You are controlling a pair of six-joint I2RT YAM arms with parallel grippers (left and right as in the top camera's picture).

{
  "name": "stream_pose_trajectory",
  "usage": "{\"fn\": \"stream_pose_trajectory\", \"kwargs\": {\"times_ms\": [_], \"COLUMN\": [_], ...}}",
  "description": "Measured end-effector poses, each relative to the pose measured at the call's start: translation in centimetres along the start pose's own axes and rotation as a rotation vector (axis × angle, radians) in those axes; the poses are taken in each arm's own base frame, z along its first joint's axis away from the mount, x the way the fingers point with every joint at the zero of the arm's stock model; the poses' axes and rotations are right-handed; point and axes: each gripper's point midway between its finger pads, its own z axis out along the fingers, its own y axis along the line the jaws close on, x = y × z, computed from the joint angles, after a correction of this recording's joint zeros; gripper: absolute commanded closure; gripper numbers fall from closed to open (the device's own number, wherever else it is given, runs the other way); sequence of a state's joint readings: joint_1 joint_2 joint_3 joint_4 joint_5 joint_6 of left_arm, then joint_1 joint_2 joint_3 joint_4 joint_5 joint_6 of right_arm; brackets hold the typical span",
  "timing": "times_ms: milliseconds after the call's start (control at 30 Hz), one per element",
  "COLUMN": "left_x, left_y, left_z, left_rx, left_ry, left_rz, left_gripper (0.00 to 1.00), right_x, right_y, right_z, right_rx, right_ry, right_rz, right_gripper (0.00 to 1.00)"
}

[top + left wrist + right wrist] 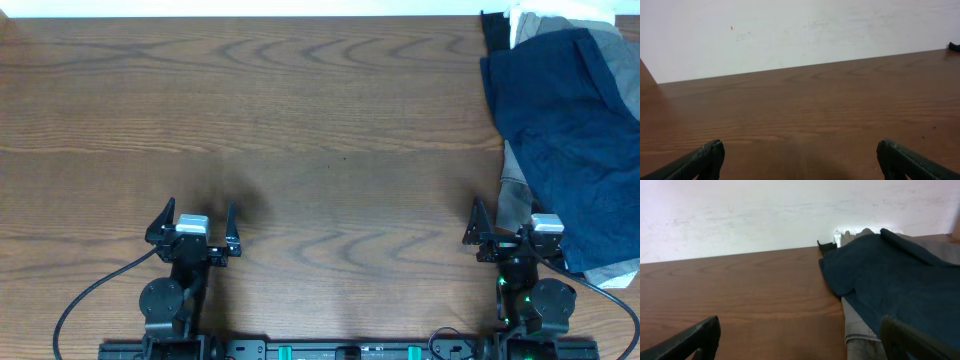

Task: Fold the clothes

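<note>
Shorts [565, 120] lie in a crumpled heap at the far right of the table [300, 120] in the overhead view. They are draped over a grey garment [513, 195], with white cloth [530, 18] and a black piece [492, 30] at the far corner behind them. No fold is made, so I judge the whole job is left. The left gripper [200, 208] sits near the front edge, well apart from the heap, spread wide and empty. The right gripper [520, 228] sits at the front right, just beside the heap's near edge, holding nothing.

Left wrist view: both fingers [700, 160] sit at the lower corners, wide apart, with only wood between them.

Right wrist view: this pair is wide too. The shorts lie ahead and to the right on the grey garment. One finger is low in front of the cloth, and I cannot tell whether it touches. The shorts likely need pulling onto open wood and spreading flat before any fold
</note>
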State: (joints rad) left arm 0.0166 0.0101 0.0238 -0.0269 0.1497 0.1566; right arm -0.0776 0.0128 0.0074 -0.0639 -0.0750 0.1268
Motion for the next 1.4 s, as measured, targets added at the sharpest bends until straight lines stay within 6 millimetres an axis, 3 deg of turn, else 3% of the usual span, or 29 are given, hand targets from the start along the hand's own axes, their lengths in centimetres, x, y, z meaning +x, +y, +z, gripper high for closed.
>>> {"fn": "stream_pose_trajectory", "kwargs": {"times_ms": [733,1033,1200,1400], "left_x": [0.1,2.7,0.6,-1.5], "left_y": [0.0,-0.2,0.1,-0.1], "left_z": [0.0,0.5,1.3,2.9], "left_rx": [0.000,0.007,0.008,0.038], "left_ry": [0.005,0.167,0.222,0.327], "left_rz": [-0.012,-0.114,-0.130,-0.151], "left_gripper": [0.02,0.02,0.02,0.02], "right_x": [0.0,-0.3,-2.3,-5.2], "right_y": [0.4,1.9,2.4,3.4], "right_z": [0.0,0.0,0.5,2.7], "right_rx": [-0.021,-0.106,-0.119,-0.155], "right_ry": [0.000,0.032,0.076,0.162], "right_rz": [0.000,-0.007,-0.013,-0.011], "right_gripper": [0.01,0.01,0.01,0.01]}}
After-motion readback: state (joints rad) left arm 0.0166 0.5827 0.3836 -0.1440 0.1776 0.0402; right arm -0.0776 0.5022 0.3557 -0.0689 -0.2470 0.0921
